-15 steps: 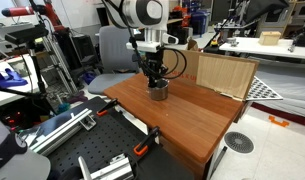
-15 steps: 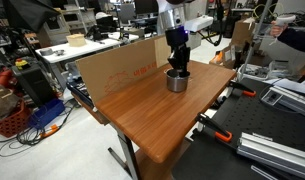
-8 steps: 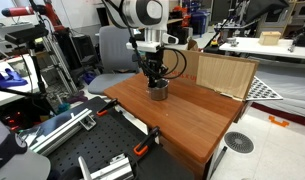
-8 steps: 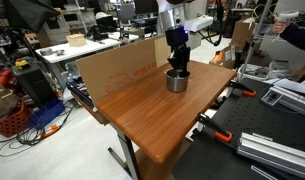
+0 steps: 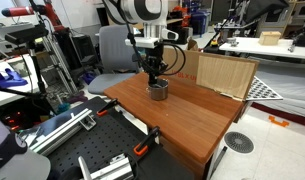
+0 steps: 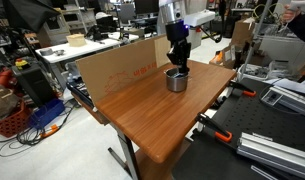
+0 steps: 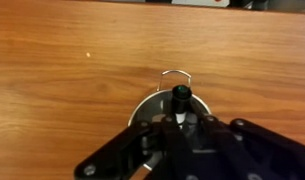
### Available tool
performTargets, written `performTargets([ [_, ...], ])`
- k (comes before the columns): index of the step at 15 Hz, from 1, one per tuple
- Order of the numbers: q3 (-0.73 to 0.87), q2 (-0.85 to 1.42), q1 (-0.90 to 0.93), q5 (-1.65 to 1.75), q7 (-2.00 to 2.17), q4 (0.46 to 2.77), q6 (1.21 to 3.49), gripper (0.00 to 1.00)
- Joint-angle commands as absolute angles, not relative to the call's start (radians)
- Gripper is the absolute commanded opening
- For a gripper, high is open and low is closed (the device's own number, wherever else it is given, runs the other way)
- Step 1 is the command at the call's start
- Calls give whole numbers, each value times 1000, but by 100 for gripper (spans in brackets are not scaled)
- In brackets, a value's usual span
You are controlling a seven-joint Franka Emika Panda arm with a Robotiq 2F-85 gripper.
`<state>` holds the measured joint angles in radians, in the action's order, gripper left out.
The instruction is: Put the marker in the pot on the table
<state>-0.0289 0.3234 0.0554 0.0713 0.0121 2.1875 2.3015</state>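
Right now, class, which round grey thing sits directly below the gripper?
The silver pot on the wooden table; the flat grey disc lies on the floor, away from the gripper.

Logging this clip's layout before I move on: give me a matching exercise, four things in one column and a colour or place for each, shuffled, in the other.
Things:
1. pot
2. table
3. cardboard panel
4. gripper

Descriptions:
A. reddish-brown wooden top
B. hangs directly above the pot
C. shiny silver, stands on the table
D. light brown, upright beside the table

Pairs: 1-C; 2-A; 3-D; 4-B
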Motion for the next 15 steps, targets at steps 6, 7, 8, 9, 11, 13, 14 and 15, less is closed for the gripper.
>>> performTargets([
  [6, -41, 146, 81, 103, 65, 2301, 2317, 5],
  [7, -47, 128, 89, 111, 75, 2312, 2318, 5],
  [8, -55, 113, 96, 114, 81, 2322, 2316, 5],
  [9, -63, 94, 109, 124, 101, 2334, 2316, 5],
  [11, -84, 80, 130, 141, 137, 2348, 2325, 5],
  [13, -103, 76, 152, 156, 201, 2361, 2354, 5],
  [14, -109, 81, 160, 162, 226, 2365, 2371, 5],
  [15, -115, 86, 171, 181, 269, 2366, 2395, 5],
])
